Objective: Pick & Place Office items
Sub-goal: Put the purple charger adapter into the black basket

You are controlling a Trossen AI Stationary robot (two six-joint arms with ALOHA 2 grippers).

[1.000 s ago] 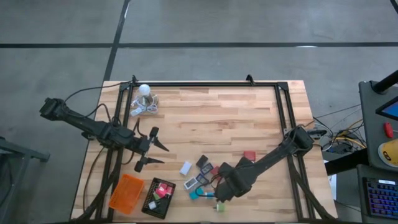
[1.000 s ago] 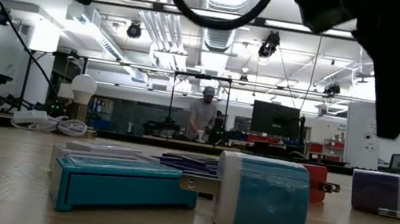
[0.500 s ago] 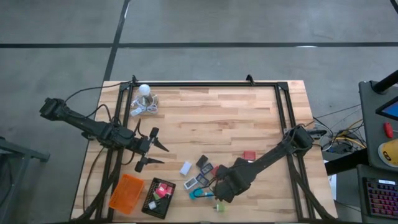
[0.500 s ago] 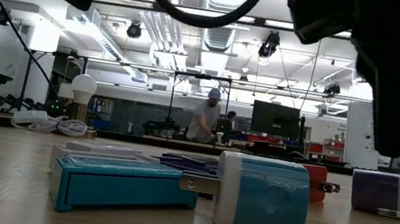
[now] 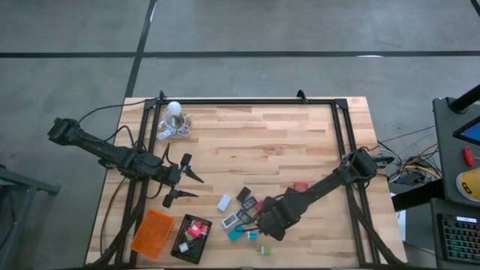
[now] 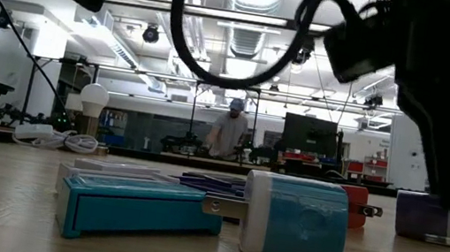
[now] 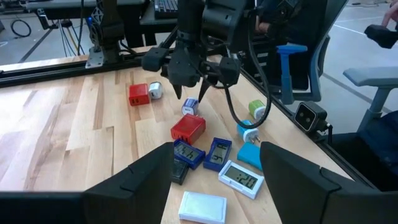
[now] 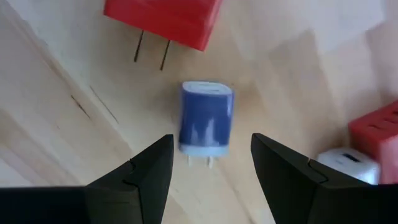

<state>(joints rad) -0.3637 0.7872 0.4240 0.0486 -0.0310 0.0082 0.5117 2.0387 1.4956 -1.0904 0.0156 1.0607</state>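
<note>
Where the right tool (image 8: 211, 171) hangs over the cluster at the lower middle of the high view, a small blue plug block (image 8: 206, 117) with white ends lies on the worktop (image 5: 262, 142) straight ahead of its spread fingers, touched by neither. A red plug block (image 8: 163, 22) with two metal prongs lies just beyond it, cut off by the frame's upper edge; another red piece and a white one show only partly at the right edge. From above, the arm itself covers part of the cluster, so the blue block cannot be made out there.

Seen from the left wrist, the office items are boxy plastic: a red cube (image 7: 188, 127), two dark pieces with blue-framed screens (image 7: 217, 153), a white piece with a grey display (image 7: 241, 178), a flat white block (image 7: 203, 206), a teal block (image 7: 250, 155) and a green-and-white one (image 7: 257, 109).

Toward the lower left of the high view sit an orange tray (image 5: 152, 232) and a black tray (image 5: 191, 237) holding small red and white pieces too small to identify. The left tool (image 5: 184, 178) hovers with its fingers spread, holding nothing, well apart from the cluster. A white bulb (image 5: 174, 108) with a coiled cord rests in the upper-left corner of the wooden planks.
</note>
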